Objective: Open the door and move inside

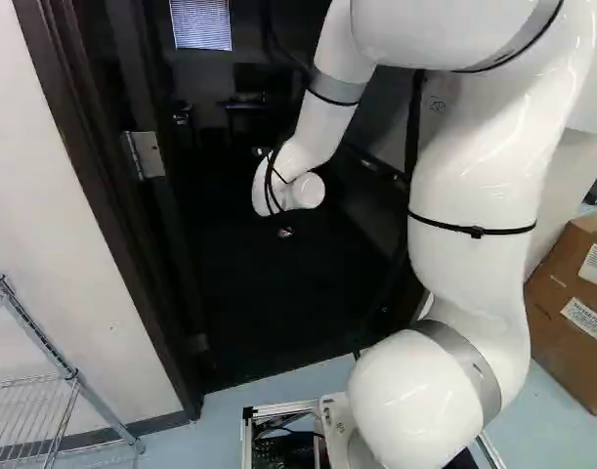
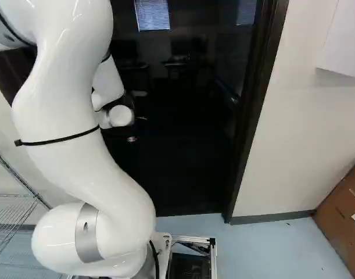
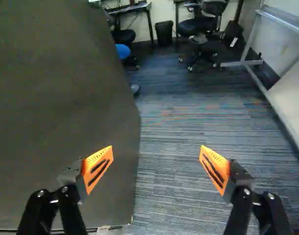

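One stiff, probably heavy door point(image 3: 66, 98) stands partly open beside the empty, wide-spread fingers point(image 3: 106, 155), its hinge point(image 1: 147, 154) at the upper left of the left base view; pushing flat near its free edge point(image 3: 137, 127) should swing it easiest.

1 door point(image 3: 66, 112), 1 cdbd. box point(image 1: 574, 311), 1 wire rack point(image 1: 39, 330), 1 bin point(image 3: 164, 33), 2 pads point(image 3: 98, 164).

Passage runs over the carpet point(image 3: 188, 132) between the door point(image 3: 66, 98), near left, and a metal frame point(image 3: 254, 36), right; far off, chairs point(image 3: 191, 27), a table point(image 3: 134, 8) and bin point(image 3: 164, 34) block it.
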Controlling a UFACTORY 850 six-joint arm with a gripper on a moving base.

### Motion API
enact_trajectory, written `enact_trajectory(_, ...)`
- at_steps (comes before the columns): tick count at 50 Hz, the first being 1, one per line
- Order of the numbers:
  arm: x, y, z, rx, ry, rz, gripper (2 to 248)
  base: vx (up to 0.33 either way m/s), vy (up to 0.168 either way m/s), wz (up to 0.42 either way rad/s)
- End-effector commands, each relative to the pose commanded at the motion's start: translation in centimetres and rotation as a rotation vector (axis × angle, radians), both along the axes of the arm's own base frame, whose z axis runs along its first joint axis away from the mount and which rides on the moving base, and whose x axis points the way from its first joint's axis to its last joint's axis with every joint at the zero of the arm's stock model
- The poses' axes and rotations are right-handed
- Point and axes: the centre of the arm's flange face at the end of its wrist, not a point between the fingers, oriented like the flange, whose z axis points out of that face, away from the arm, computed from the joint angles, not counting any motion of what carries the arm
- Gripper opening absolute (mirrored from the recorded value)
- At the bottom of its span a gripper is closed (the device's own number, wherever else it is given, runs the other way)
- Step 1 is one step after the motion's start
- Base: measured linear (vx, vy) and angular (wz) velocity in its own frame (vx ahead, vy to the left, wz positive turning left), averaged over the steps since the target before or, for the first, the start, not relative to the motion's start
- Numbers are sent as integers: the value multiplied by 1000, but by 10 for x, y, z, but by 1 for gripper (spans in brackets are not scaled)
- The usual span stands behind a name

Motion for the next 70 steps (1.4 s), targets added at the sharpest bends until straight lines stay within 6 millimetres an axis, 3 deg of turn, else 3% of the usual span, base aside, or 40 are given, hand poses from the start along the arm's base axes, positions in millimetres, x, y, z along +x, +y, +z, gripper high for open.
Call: enact_trajectory(70, -103, -100, 1, -11, 20, -170, 247, 0, 0, 0)
